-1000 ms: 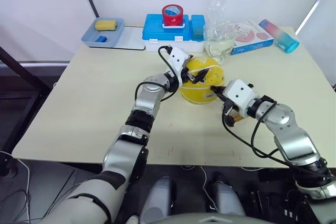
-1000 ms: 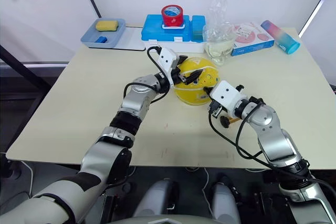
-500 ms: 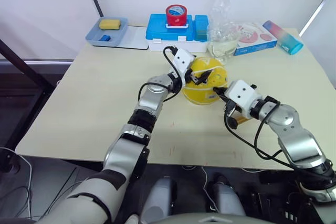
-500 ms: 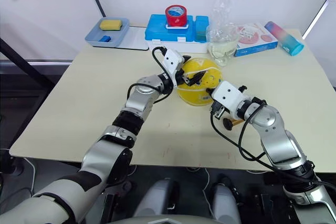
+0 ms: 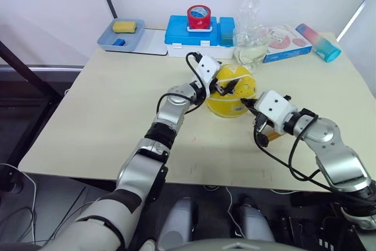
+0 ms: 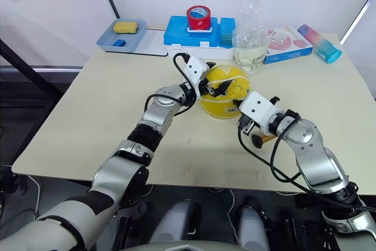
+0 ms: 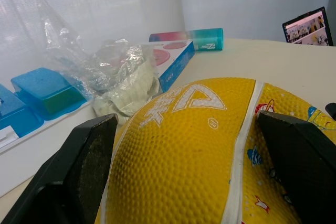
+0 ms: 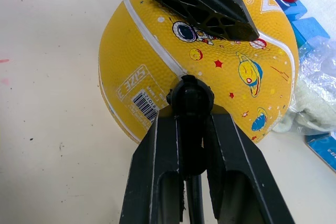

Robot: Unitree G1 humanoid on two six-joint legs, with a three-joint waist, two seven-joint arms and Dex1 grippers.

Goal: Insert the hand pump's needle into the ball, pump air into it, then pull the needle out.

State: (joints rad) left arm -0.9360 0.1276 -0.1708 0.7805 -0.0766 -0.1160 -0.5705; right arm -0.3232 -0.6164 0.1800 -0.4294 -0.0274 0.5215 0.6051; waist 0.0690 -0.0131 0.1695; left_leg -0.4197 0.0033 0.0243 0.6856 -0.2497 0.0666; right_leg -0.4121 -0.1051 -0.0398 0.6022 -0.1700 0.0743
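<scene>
From the head views, a yellow ball (image 5: 231, 90) sits near the middle of a pale desk (image 5: 106, 116). The left gripper (image 5: 226, 86) reaches over the ball's top, and the right gripper (image 6: 242, 107) meets its near right side. The gold barrel of the hand pump (image 6: 265, 138) lies on the desk just under the right forearm. Along the desk's far edge stand a grey tray (image 5: 120, 34), a blue box (image 5: 197, 30) with a red tape roll (image 5: 199, 14) on top, a crumpled clear bag (image 5: 251, 39) and a pink-and-teal bottle (image 5: 318, 42); white walls rise behind. In the left wrist view, the two black fingers (image 7: 86, 156) are spread wide apart, one at each side of the pebbled ball, steadying it without clamping. In the right wrist view, the fingers (image 8: 157, 161) are clenched on the black fitting of the needle (image 8: 190, 100), whose tip points at the ball's side near a printed barcode; whether it has entered cannot be seen. The likely risks: the tip may miss the valve and skid over the rubber, or a push could roll the loosely braced ball away, bending the needle.
</scene>
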